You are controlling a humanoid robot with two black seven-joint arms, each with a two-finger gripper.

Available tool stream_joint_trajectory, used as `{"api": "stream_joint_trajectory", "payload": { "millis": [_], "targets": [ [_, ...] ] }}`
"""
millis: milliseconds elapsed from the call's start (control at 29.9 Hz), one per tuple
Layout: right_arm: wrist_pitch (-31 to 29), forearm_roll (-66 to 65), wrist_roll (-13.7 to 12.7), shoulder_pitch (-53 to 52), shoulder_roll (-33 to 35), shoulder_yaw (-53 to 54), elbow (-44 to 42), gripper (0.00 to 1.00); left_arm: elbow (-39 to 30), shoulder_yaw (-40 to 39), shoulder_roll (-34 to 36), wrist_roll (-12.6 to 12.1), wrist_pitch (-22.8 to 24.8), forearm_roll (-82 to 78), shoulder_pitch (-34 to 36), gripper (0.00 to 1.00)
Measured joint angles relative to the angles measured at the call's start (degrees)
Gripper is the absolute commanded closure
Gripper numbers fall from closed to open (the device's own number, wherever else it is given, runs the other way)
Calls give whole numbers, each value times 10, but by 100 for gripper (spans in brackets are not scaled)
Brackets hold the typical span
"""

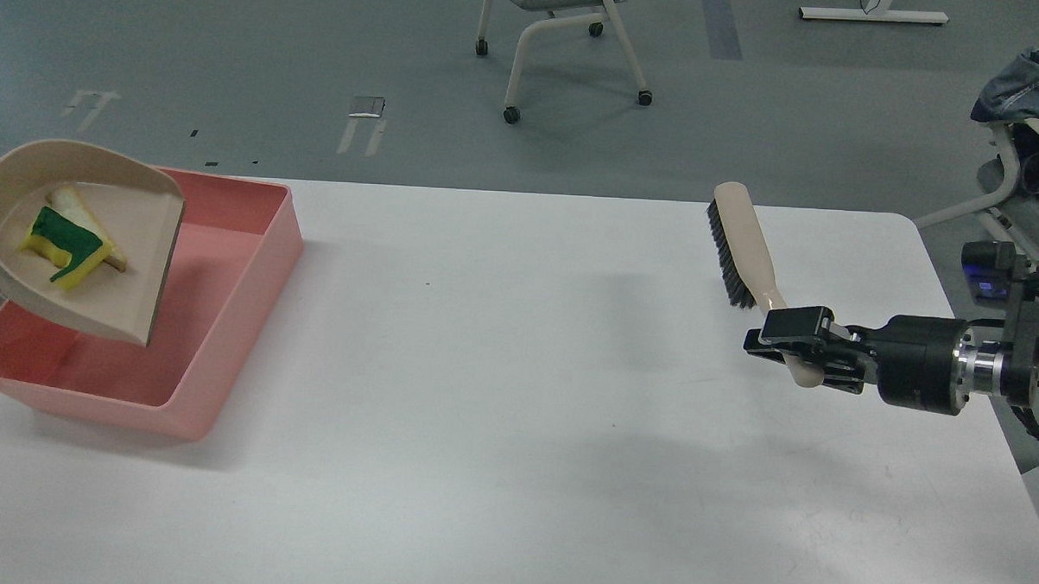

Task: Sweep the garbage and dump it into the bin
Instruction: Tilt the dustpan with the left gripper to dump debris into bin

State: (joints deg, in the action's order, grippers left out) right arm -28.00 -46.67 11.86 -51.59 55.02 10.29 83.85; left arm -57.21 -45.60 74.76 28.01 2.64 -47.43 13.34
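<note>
The beige dustpan (131,270) hangs tilted over the pink bin (244,274) at the table's left, its lip pointing down into the bin. Inside it lie the garbage: a yellow sponge piece with a green side (65,246) and a whitish bread-like slice (71,203) behind it. The dustpan's handle runs off the left edge, and my left gripper is out of view. My right gripper (785,346) is shut on the beige handle of the black-bristled brush (741,248), held above the table at the right.
The white table (516,396) spans the view; its right edge runs beneath my right arm. A wheeled chair (563,34) stands on the floor behind, and another chair with clothes (1031,128) is at the far right.
</note>
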Motion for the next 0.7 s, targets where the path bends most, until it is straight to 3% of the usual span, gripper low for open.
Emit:
{"api": "stream_joint_trajectory", "payload": {
  "millis": [334, 602, 702],
  "targets": [
    [0, 0, 0, 0, -5, -1, -1, 100, 0, 3, 5, 0, -59, -78, 17, 100],
    [0, -1, -1, 0, -10, 1, -2, 100, -2, 2, 6, 0, -61, -119, 41, 100],
    [0, -1, -1, 1, -11, 1, -2, 100, -2, -4, 6, 0, -34, -88, 73, 100]
  ]
}}
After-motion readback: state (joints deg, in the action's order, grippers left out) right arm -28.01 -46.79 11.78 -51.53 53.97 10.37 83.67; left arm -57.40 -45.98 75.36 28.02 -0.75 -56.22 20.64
